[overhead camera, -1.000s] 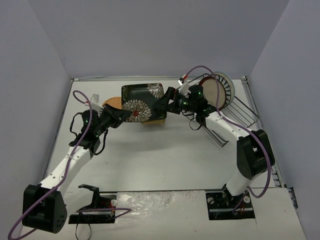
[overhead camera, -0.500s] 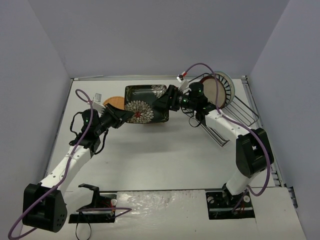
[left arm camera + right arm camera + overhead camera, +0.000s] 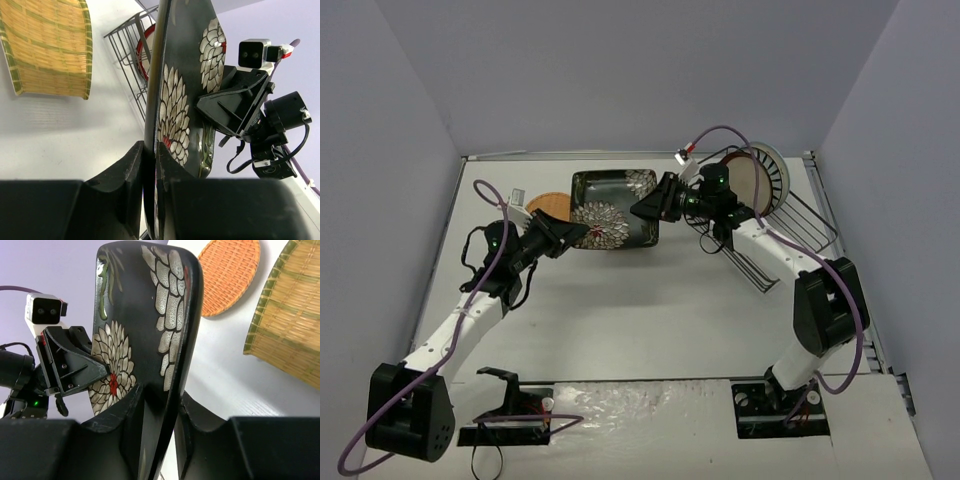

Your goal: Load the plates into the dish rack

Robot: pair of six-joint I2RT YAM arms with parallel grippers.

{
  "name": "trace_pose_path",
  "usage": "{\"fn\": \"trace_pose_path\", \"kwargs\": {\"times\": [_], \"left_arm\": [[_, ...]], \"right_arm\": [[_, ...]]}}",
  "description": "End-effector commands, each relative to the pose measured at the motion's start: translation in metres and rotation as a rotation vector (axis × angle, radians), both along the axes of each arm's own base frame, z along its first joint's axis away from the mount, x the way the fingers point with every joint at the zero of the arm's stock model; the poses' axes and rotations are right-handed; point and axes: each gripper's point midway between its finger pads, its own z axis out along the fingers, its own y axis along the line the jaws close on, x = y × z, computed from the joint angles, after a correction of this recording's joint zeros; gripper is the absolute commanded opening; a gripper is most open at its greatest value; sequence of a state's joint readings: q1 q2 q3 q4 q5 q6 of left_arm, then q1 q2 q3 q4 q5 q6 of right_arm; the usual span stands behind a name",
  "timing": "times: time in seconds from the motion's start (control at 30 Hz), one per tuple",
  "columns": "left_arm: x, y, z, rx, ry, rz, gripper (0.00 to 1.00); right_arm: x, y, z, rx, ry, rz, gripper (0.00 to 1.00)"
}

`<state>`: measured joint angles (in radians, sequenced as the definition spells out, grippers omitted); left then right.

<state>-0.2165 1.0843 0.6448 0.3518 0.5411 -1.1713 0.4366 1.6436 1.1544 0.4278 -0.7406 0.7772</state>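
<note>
Clamping opposite rims, left tool (image 3: 578, 232) and right tool (image 3: 646, 207) hold floral plate (image 3: 612, 198) lengthwise, face-up.

near worktop (image 3: 650, 320) open. floral plate (image 3: 615, 208), gripped by left hand (image 3: 582, 232) and right hand (image 3: 643, 208), bars middle. dish rack (image 3: 802, 226) blocks far right.

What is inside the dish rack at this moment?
Two plates stand on edge in the dish rack: the black-striped white plate and the red-rimmed cream plate. The right arm covers part of the rack, which cannot be seen.
</note>
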Motion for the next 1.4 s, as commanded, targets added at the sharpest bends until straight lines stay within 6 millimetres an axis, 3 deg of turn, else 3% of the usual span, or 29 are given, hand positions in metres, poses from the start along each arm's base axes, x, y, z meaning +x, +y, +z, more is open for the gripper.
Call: {"fn": "trace_pose_path", "kwargs": {"times": [0.0,0.1,0.17,0.2,0.27,0.33,0.43,0.67,0.77,0.83,0.87,1.0,1.07,1.17,1.37], "left_arm": [[-0.005,-0.005,0.067,-0.065,-0.245,-0.038,0.00],[-0.006,-0.005,0.058,-0.050,-0.221,-0.040,0.02],[-0.006,-0.004,0.050,-0.025,-0.200,-0.038,0.16],[-0.007,-0.004,0.050,-0.023,-0.202,-0.035,0.18],[-0.008,-0.001,0.042,0.011,-0.172,-0.024,0.40],[-0.009,0.002,0.036,0.046,-0.161,-0.014,0.52],[-0.010,0.003,0.029,0.059,-0.139,-0.011,0.67],[-0.013,0.009,0.016,0.155,-0.102,-0.013,0.88],[-0.014,0.025,0.021,0.318,-0.107,0.018,0.92],[-0.026,0.043,0.000,0.495,-0.044,0.005,0.94],[-0.029,0.053,-0.003,0.573,-0.033,0.014,0.95],[-0.043,0.098,-0.012,0.852,0.012,0.065,0.97],[-0.050,0.111,-0.010,0.915,0.004,0.097,0.97],[-0.059,0.136,-0.016,1.013,0.023,0.172,0.97],[-0.069,0.144,-0.037,1.030,0.019,0.200,0.97]], "right_arm": [[0.001,-0.007,0.072,0.036,-0.248,-0.010,0.00],[-0.002,-0.009,0.078,0.029,-0.269,-0.007,0.00],[-0.003,-0.013,0.083,0.022,-0.290,-0.014,0.00],[-0.004,-0.015,0.086,0.016,-0.300,-0.013,0.00],[-0.003,-0.023,0.091,-0.021,-0.330,-0.032,0.00],[-0.003,-0.029,0.095,-0.053,-0.353,-0.045,0.00],[-0.003,-0.042,0.102,-0.072,-0.369,-0.071,0.00],[0.006,-0.077,0.115,-0.165,-0.428,-0.132,0.00],[0.013,-0.103,0.131,-0.250,-0.495,-0.170,0.00],[0.021,-0.128,0.136,-0.333,-0.517,-0.221,0.00],[0.021,-0.139,0.134,-0.405,-0.516,-0.231,0.00],[0.034,-0.175,0.162,-0.638,-0.654,-0.287,0.00],[0.042,-0.192,0.164,-0.732,-0.661,-0.325,0.00],[0.055,-0.218,0.184,-0.883,-0.741,-0.390,0.00],[0.086,-0.246,0.180,-1.095,-0.773,-0.423,0.00]]}}
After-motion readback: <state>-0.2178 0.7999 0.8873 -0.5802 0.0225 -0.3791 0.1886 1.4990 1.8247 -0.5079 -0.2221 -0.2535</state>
